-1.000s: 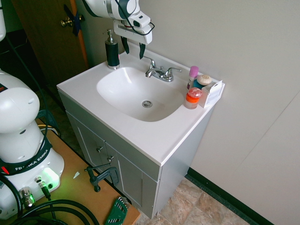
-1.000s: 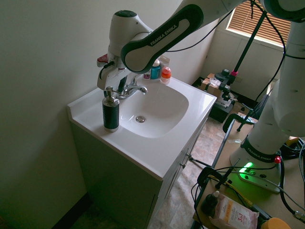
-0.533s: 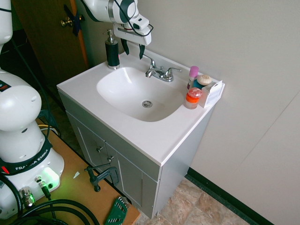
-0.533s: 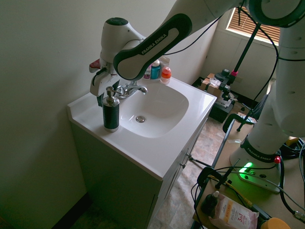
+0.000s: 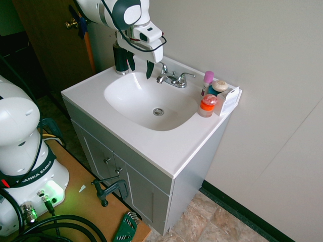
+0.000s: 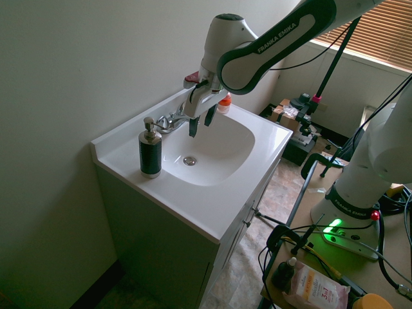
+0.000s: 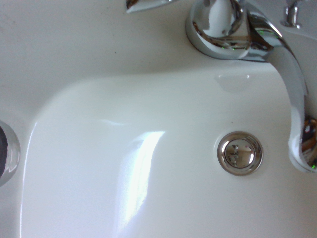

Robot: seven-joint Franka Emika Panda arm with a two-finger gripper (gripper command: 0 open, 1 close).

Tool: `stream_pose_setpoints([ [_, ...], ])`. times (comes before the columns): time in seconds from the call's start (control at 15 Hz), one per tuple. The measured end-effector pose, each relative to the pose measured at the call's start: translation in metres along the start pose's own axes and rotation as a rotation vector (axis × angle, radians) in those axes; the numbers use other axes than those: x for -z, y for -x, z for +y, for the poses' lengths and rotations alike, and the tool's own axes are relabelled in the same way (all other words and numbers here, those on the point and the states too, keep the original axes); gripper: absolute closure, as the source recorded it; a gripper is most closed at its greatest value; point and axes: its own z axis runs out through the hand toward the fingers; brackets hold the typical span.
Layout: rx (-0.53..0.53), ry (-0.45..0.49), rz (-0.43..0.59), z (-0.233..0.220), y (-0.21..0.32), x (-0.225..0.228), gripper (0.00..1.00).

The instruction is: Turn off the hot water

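End effector (image 5: 140,64) hangs over the far-left part of the basin (image 5: 132,103), fingers spread apart, nothing between them, pointing down. Not touching the faucet yet.

Hot water handle (image 5: 163,67) is the left chrome lever, at the far edge of the sink, just right of my fingers. Its twin, the cold handle (image 5: 186,76), sits right of the spout (image 5: 161,78). No stream visible from the spout in any view, so I can't confirm flow from these pictures.

My plan: shift right and toward the wall, put one finger against the lever's side, then sweep it toward closed. It's slick chrome and short, so I'd push near the tip and keep the finger low so it doesn't ride off. Watch the soap pump (image 5: 119,57) just to my left, and stay clear of the spout.

Views: the first exterior shows both levers and my finger gap. The second exterior shows the soap pump (image 6: 150,150) standing well clear of the arm. Wrist shows the drain (image 7: 239,152), spout (image 7: 285,69) and only a sliver of lever (image 7: 144,4) at the frame edge.
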Motion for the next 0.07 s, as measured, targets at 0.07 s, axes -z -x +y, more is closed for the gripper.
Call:
stream_pose_setpoints([
  [0.07,-0.005,-0.001,-0.003,0.0006,0.0001,0.001,0.0],
])
